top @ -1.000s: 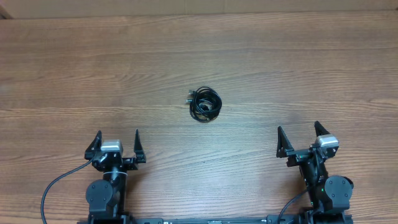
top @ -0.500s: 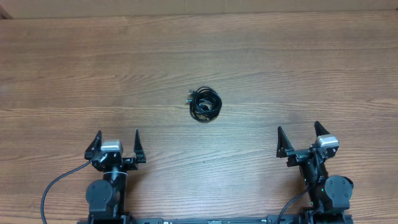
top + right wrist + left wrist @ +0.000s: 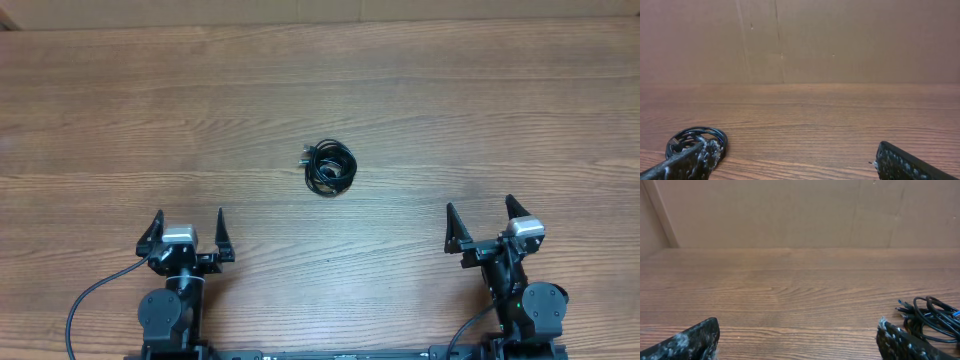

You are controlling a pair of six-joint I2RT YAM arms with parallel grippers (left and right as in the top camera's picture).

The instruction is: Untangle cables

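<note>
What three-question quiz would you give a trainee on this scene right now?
1. True or false: the cables lie in one small bunch on the table.
2. The left gripper is: A) shut on the cables; B) open and empty; C) out of view.
3. Short answer: does the right gripper touch the cables?

Key: 1 true. 2 B. 3 no; it is open and well apart from them.
</note>
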